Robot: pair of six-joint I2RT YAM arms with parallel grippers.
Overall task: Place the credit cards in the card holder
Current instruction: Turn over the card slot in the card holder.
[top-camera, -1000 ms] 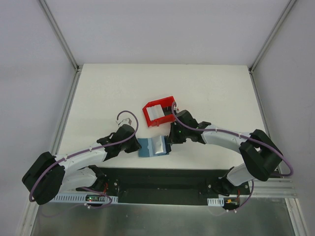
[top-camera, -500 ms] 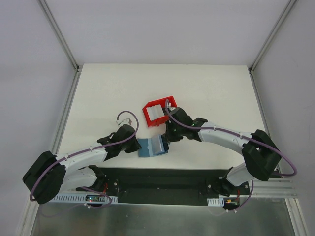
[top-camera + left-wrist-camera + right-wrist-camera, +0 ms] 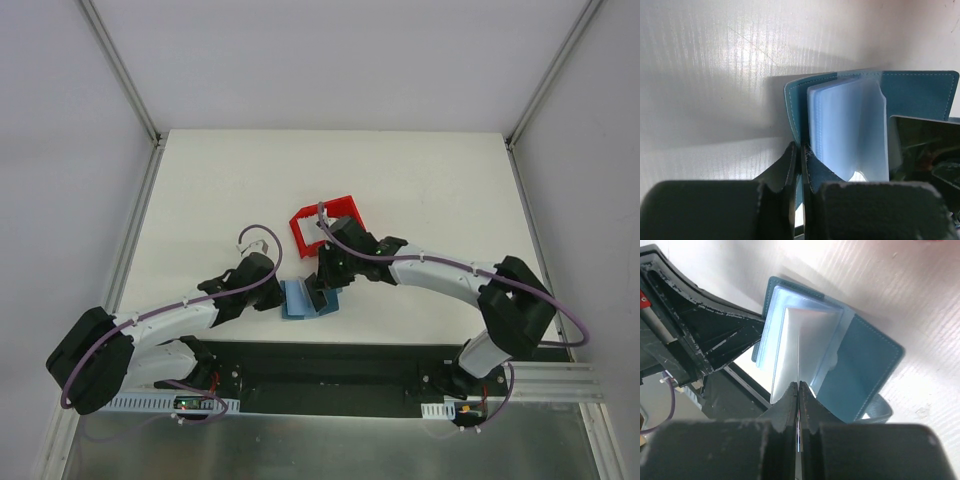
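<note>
The teal-blue card holder lies open near the table's front edge, its pale plastic sleeves fanned upward. My left gripper is shut on the holder's left cover edge, and in the left wrist view the left gripper pinches that flap. My right gripper hangs over the holder's right half. In the right wrist view the right gripper is shut on a thin credit card, seen edge-on, whose far end reaches in among the sleeves of the card holder.
A red plastic bin stands just behind the holder, its right part covered by my right arm. The left gripper's black body sits close against the holder's left side. The table's dark front rail runs right below the holder.
My right gripper has moved slightly left and up, from the card holder's right edge to over the card holder, carrying the card. The left arm and the holder have stayed put.
</note>
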